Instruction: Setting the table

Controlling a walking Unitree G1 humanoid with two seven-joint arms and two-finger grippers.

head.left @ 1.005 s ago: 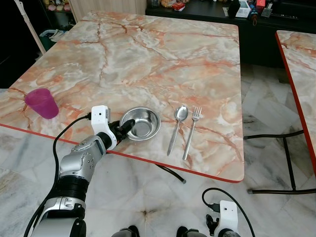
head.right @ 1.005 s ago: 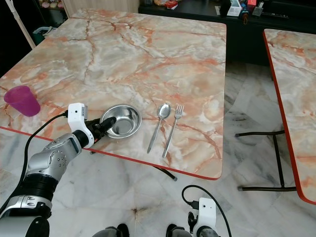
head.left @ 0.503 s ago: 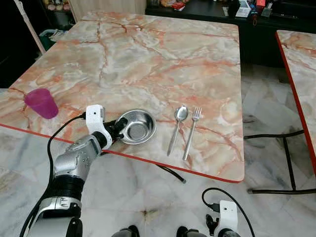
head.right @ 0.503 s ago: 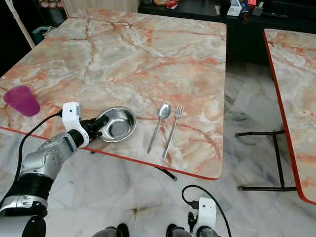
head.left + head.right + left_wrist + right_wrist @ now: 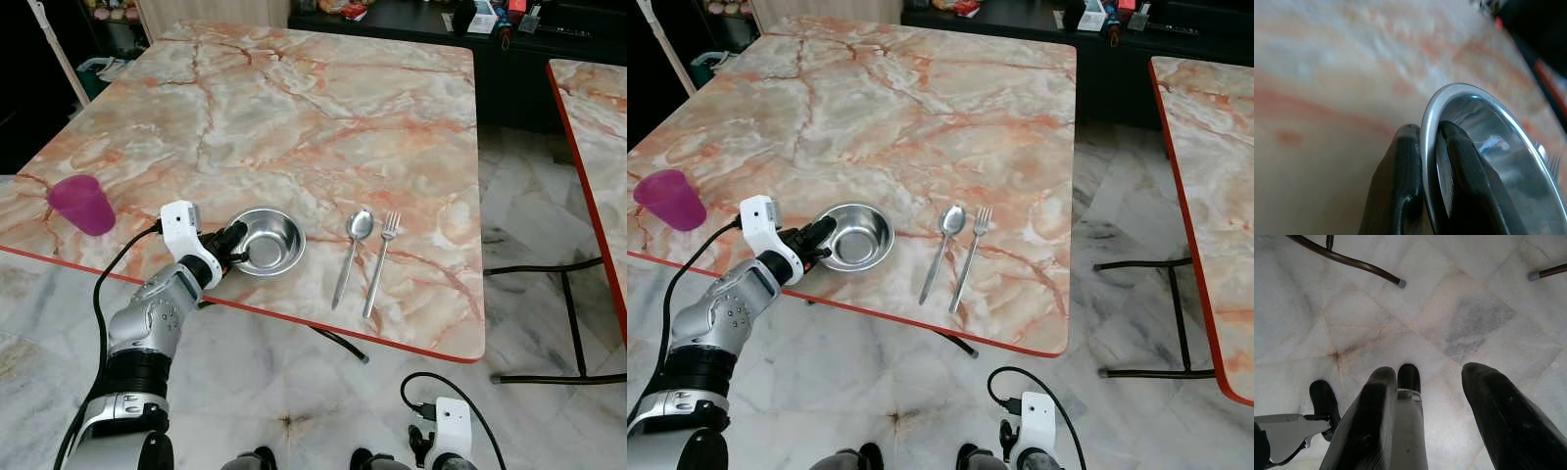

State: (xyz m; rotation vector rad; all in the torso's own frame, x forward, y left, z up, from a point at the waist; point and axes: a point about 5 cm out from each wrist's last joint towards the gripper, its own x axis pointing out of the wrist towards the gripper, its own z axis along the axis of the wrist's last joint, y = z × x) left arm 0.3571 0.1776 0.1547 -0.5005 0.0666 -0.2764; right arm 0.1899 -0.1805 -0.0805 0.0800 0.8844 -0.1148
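Left wrist view: shiny steel bowl (image 5: pixel 1488 147), rim pinched.

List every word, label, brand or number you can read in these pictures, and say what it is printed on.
None can be read.
Bowl, spoon, fork, purple cup: no markings visible.
Boxes on the dark counter beyond the table: print too small and blurred to read.

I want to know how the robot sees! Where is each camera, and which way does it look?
Left and right eye views: on the head, looking down at the marble table; left arm shows.
Left wrist view: along the left tool, pinching the round steel bowl.
Right wrist view: down past the right tool at the floor.
Shared: the bowl shows in eye and left wrist views.
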